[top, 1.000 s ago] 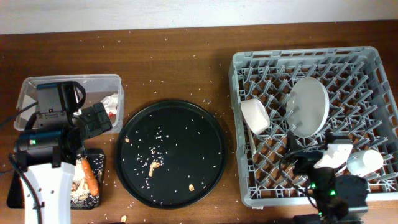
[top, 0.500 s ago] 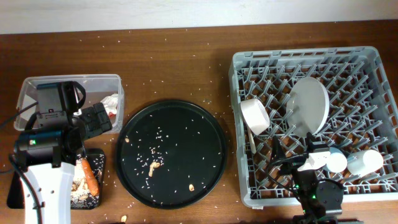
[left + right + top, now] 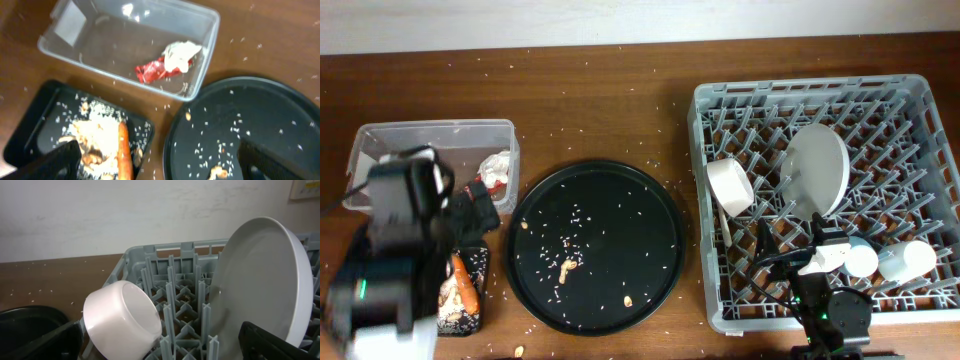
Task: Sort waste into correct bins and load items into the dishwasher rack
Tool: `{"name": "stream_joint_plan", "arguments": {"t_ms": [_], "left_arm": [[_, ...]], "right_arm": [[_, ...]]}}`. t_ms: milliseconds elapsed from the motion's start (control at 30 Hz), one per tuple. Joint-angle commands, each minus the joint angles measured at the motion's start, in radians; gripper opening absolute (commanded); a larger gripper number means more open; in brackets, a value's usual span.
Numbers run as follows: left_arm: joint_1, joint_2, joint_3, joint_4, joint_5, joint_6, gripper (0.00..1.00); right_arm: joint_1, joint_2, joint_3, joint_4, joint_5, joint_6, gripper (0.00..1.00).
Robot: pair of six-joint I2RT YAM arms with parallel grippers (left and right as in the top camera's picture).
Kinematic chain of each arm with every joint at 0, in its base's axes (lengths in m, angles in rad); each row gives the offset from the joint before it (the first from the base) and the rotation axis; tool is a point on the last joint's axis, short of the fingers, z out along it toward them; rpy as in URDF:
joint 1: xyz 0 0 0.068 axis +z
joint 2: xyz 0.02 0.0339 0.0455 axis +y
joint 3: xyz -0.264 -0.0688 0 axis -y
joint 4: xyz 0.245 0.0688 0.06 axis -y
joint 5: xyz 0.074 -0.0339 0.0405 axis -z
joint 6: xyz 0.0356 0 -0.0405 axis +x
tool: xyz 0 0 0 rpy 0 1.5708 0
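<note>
— On the right of the wooden table [image 3: 600, 100], speckled with rice grains: square grey plastic rack [image 3: 800, 87], packed with upright pegs.
— Holding what?
— Pale round plate [image 3: 815, 172], smooth, standing on edge between pegs. Just left of it, a glossy white bowl [image 3: 729, 186], tipped on its side, mouth toward the right wrist camera. Small white cups [image 3: 861, 258] near the front edge, just beside the right gripper [image 3: 160, 347].
— Fingers on that one?
— Spread wide, clamped on nothing; dark tips at both lower corners of the wrist view, pegs between.
— And on the left?
— Clear rectangular tub [image 3: 210, 30], thin-walled, white label at one end. Inside: crinkled red wrapper [image 3: 152, 71] touching a crumpled white tissue [image 3: 180, 52]. Beside the tub, a shallow black rectangular tray [image 3: 30, 125] with a clumpy heap of rice and brownish scraps [image 3: 92, 132] and a slim orange carrot [image 3: 124, 150] lying against it.
— Left gripper [image 3: 160, 162]?
— Also spread apart, empty, hanging above tub and tray; arm covering part of both from overhead.
— Between the two sides?
— Large round black tray [image 3: 620, 215], matte, dotted with grains and crumbs.
</note>
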Motion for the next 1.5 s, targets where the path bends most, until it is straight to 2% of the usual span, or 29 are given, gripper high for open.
{"name": "stream_joint_plan", "arguments": {"t_ms": [0,133,267,500,700,767,1467], "left_arm": [[-0.032,-0.190,-0.042,0.034,-0.031,0.018,0.99],[-0.043,-0.378,-0.296,0.318,-0.019,0.018,0.99],[-0.061,-0.620,-0.623,0.594,0.078,0.018,0.99],[-0.114,-1.007,-1.053,0.846,0.075,0.021,0.99],[-0.115,-1.034,-1.287,1.134,0.074,0.021,0.99],[-0.117,-1.034,-1.292,1.093,0.074,0.022,0.99],[-0.117,-1.033,-1.292,1.094,0.074,0.022,0.99]], "right_arm": [[-0.008,-0.010,-0.011,0.003,-0.008,-0.007,0.98],[-0.008,-0.010,-0.011,0.003,-0.008,-0.007,0.98],[-0.008,-0.010,-0.011,0.003,-0.008,-0.007,0.98],[-0.008,-0.010,-0.011,0.003,-0.008,-0.007,0.98],[-0.008,-0.010,-0.011,0.003,-0.008,-0.007,0.98],[-0.008,-0.010,-0.011,0.003,-0.008,-0.007,0.98],[-0.008,-0.010,-0.011,0.003,-0.008,-0.007,0.98]]}}
